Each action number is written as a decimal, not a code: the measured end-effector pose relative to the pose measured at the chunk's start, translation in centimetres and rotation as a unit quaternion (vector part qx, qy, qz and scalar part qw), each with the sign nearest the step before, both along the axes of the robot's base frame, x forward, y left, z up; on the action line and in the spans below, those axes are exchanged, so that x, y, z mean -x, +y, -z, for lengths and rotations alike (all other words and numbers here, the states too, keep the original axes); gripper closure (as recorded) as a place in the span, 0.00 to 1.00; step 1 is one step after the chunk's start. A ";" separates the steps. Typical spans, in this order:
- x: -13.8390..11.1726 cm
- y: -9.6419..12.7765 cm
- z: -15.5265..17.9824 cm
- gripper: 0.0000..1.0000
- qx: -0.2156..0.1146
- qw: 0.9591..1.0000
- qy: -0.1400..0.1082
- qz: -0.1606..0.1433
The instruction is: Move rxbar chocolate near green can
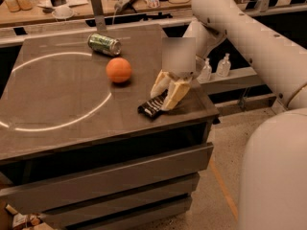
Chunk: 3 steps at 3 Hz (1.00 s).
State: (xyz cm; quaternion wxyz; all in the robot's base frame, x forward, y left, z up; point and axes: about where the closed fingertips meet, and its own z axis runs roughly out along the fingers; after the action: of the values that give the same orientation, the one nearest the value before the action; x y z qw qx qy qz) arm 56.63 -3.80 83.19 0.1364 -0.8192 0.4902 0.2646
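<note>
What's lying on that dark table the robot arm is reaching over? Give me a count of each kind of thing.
Drink cans: 1, the green can, lying on its side
Balls: 1, the orange ball
Snack bars: 1, the rxbar chocolate, with the gripper down at its right end
Total: 3
</note>
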 end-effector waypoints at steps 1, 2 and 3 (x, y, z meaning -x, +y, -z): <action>0.0 0.0 0.0 1.00 0.000 1.000 0.000 0.000; 0.0 0.0 0.0 1.00 0.000 1.000 0.000 0.000; 0.0 0.0 -0.1 1.00 0.000 1.000 0.000 0.000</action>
State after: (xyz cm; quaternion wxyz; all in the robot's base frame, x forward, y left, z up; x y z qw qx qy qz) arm 56.63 -3.80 83.25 0.1365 -0.8192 0.4903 0.2645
